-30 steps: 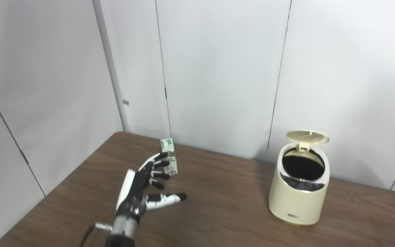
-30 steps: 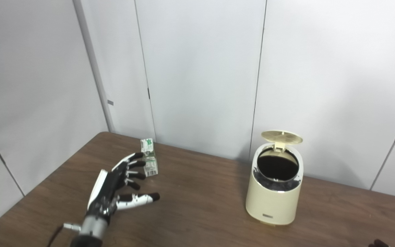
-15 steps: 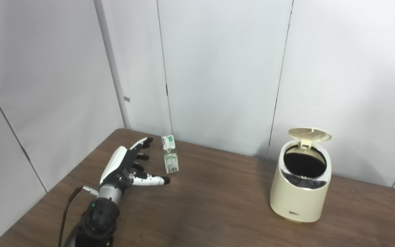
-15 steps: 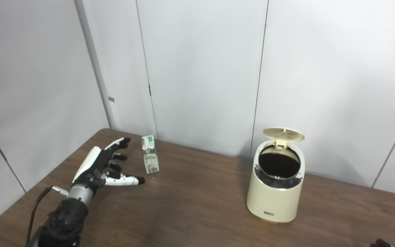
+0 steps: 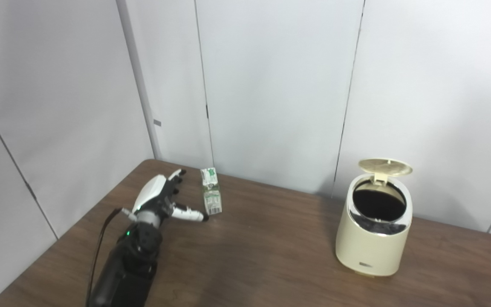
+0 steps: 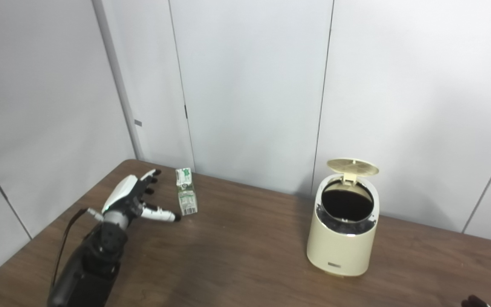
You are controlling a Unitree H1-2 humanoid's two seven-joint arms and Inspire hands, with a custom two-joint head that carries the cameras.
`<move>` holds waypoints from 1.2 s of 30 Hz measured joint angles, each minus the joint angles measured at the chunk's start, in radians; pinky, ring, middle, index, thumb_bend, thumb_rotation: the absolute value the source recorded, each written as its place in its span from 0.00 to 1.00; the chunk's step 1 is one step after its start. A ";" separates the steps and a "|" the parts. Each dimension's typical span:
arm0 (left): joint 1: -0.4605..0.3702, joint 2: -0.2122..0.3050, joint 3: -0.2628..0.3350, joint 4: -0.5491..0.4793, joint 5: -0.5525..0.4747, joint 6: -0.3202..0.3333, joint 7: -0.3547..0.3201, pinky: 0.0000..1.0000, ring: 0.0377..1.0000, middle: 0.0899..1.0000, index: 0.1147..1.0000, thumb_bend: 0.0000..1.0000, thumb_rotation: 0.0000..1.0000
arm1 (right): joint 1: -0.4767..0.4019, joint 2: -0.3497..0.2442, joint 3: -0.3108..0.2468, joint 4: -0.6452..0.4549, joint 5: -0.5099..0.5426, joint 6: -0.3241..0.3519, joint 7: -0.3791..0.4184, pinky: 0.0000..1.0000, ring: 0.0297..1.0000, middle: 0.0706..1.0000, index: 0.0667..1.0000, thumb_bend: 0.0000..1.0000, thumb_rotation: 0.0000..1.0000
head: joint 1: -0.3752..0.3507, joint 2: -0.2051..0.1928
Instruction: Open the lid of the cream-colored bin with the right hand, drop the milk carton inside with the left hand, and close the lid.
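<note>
milk carton [image 5: 211, 191]: small, white-green, upright, well left of the bin
bin [image 5: 373, 230]: cream, lid [image 5: 385, 163] up
left hand [image 5: 160, 200]: spread, empty, beside the carton

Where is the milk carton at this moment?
The milk carton stands upright on the table at far left, just right of the open left hand; the cream-colored bin sits well to its right.

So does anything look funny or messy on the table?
Nothing is spilled or broken. The small green-and-white milk carton stands upright, and the cream-colored round bin stands straight with its lid flipped open.
</note>
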 measured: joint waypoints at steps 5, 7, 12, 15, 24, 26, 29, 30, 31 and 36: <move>-0.044 0.006 -0.023 0.072 -0.006 0.001 0.000 0.71 0.95 1.00 1.00 0.96 0.20 | 0.000 -0.002 0.000 0.006 0.000 -0.013 0.009 0.70 0.83 0.86 0.83 0.83 0.79 | -0.008 0.003; -0.059 0.013 -0.038 0.102 -0.020 0.001 0.002 0.74 0.97 1.00 1.00 0.96 0.18 | 0.000 -0.002 0.001 0.007 0.000 -0.014 0.009 0.71 0.83 0.86 0.83 0.83 0.79 | -0.008 0.006; -0.094 0.017 -0.059 0.164 -0.047 0.001 0.032 0.76 0.98 1.00 1.00 0.96 0.18 | 0.001 -0.001 0.001 0.005 -0.001 -0.013 0.009 0.71 0.83 0.86 0.84 0.82 0.80 | -0.012 0.011; -0.111 0.017 -0.067 0.183 -0.046 0.001 0.035 0.73 0.95 1.00 1.00 0.96 0.20 | 0.005 -0.002 0.001 0.000 -0.001 -0.013 0.009 0.72 0.84 0.86 0.84 0.82 0.80 | -0.015 0.009; -0.165 0.031 -0.117 0.235 -0.047 0.001 0.030 0.75 0.96 1.00 1.00 0.95 0.17 | 0.009 0.001 0.004 -0.028 -0.016 0.013 0.005 0.74 0.85 0.88 0.85 0.77 0.80 | -0.023 0.018; -0.167 0.044 -0.134 0.239 -0.050 0.001 0.028 0.77 0.97 1.00 1.00 0.95 0.15 | 0.009 0.001 0.004 -0.030 -0.016 0.017 0.005 0.74 0.85 0.88 0.85 0.76 0.80 | -0.023 0.018; -0.174 0.065 -0.145 0.248 -0.050 0.001 0.010 0.78 0.97 1.00 1.00 0.95 0.14 | 0.009 0.002 0.004 -0.041 -0.016 0.023 0.005 0.73 0.85 0.88 0.85 0.74 0.79 | -0.025 0.018; -0.178 0.070 -0.145 0.251 -0.050 0.001 0.006 0.77 0.96 1.00 1.00 0.95 0.13 | 0.009 0.002 0.004 -0.043 -0.015 0.024 0.005 0.73 0.85 0.88 0.85 0.74 0.79 | -0.025 0.018; -0.180 0.075 -0.144 0.251 -0.050 0.001 0.003 0.76 0.95 1.00 1.00 0.95 0.13 | 0.009 0.003 0.004 -0.045 -0.015 0.026 0.006 0.74 0.86 0.89 0.85 0.74 0.79 | -0.025 0.020; -0.182 0.085 -0.133 0.251 -0.050 0.001 -0.002 0.73 0.90 0.94 0.97 0.93 0.09 | 0.009 0.007 0.005 -0.066 -0.015 0.043 0.004 0.75 0.87 0.90 0.87 0.72 0.79 | -0.025 0.020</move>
